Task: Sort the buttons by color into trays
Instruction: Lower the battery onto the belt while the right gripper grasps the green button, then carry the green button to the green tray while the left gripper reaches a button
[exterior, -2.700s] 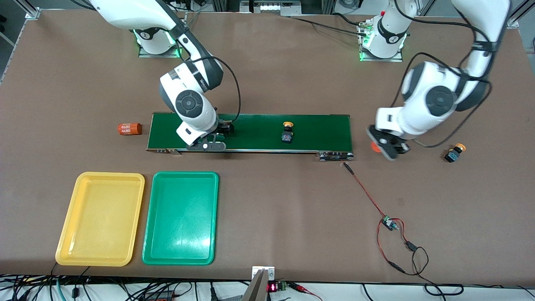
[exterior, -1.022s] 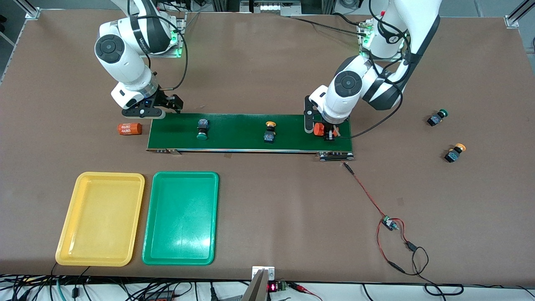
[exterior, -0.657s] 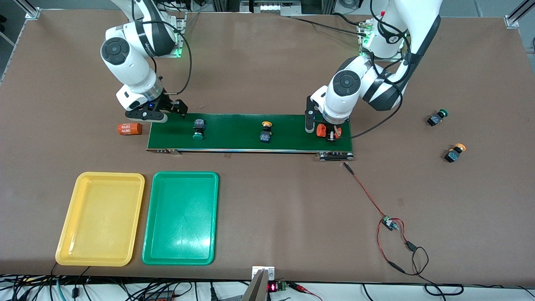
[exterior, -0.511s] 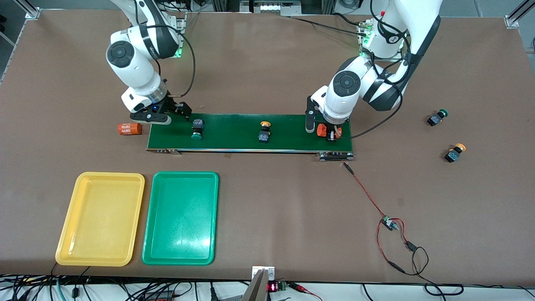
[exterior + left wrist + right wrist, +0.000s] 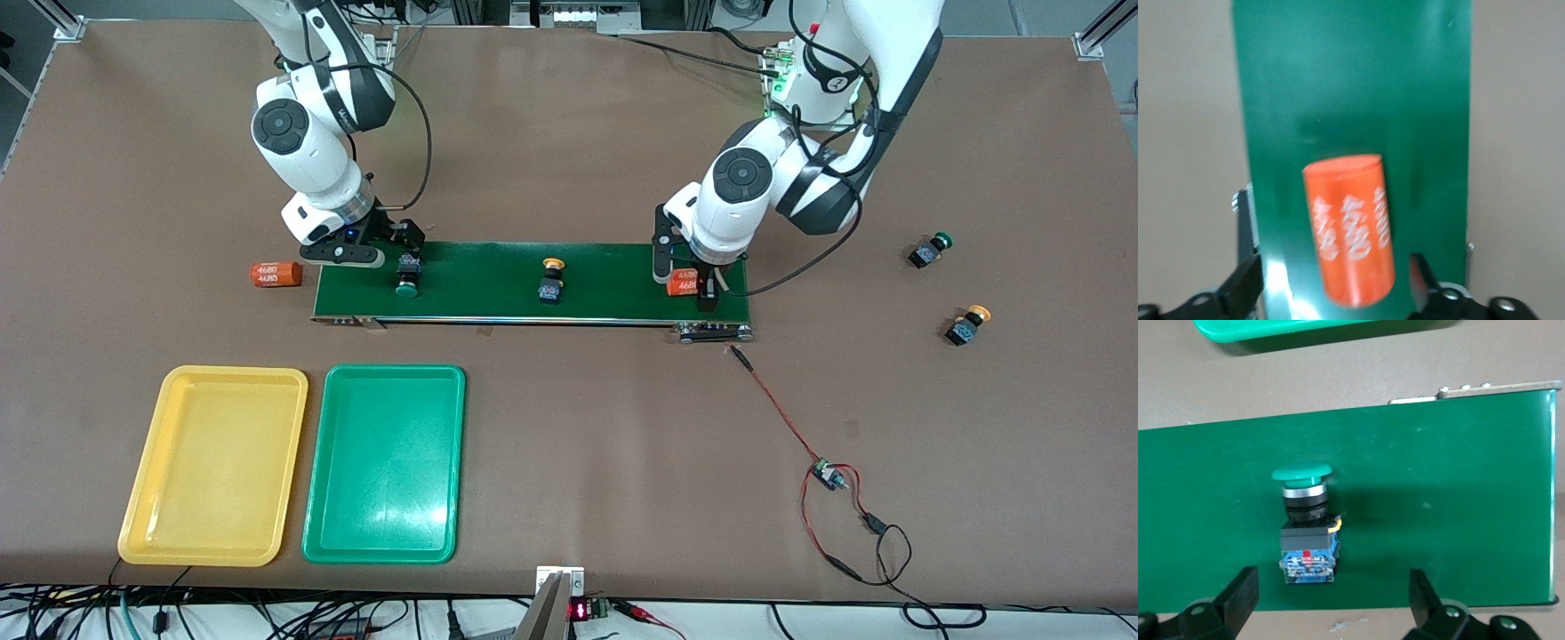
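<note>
Green-capped button (image 5: 1306, 532) lies on the conveyor belt (image 5: 613, 276) near its right-arm end, between the spread fingers of the right gripper (image 5: 1331, 597). Left gripper (image 5: 1335, 280), fingers parted, straddles an orange cylinder (image 5: 1351, 230) at the belt's other end.

Bright even overhead light, soft shadows; orange cylinder (image 5: 1350, 231) blurred in left wrist view

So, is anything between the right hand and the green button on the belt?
No, nothing visible. The right hand is over the green button on the belt, open, with one finger on each side and only bare belt in between.
</note>
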You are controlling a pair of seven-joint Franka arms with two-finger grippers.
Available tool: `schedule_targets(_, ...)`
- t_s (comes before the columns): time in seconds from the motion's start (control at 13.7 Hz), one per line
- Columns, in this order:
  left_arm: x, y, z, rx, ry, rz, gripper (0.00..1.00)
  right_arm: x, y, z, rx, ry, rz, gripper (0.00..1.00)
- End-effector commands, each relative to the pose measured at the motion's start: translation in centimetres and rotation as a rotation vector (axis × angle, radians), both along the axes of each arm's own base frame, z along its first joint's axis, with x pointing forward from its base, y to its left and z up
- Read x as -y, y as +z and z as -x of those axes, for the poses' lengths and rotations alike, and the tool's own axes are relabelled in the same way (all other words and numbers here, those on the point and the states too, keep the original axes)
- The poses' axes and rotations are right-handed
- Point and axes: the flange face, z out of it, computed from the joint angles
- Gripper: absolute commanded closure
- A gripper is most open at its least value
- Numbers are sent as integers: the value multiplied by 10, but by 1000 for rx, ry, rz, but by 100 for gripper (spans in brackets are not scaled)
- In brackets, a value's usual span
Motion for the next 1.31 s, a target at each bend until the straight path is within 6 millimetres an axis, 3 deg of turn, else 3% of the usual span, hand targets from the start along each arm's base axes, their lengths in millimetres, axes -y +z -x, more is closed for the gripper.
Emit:
schedule_targets(0.0, -17, 32, -5, 17, 10, -43, 0, -5, -8, -1, 10, -2, -18, 0)
schedule_targets(0.07, -26, 42, -9, 23, 25, -51, 0, -5, -9, -1, 16, 5, -21, 0)
schedule_targets(0.22, -61, 54, -29, 25, 97, -60, 0, -4, -10, -3, 20, 15, -17, 7)
schedule_targets(0.58, -207, 58, -76, 29, 357, -63, 0, 1, -14, -13, 24, 51, -25, 29)
schedule_targets(0.8, -281, 46, -78, -17, 516, -58, 0, 9, -17, -21, 50, 59, -27, 30)
schedule_targets(1.02, -336, 26, -72, -81, 678, -46, 0, 34, -19, -30, 60, 110, -11, 30)
schedule_targets(1.24, -382, 6, -60, -133, 905, -56, 0, 35, -21, -31, 58, 112, -13, 30)
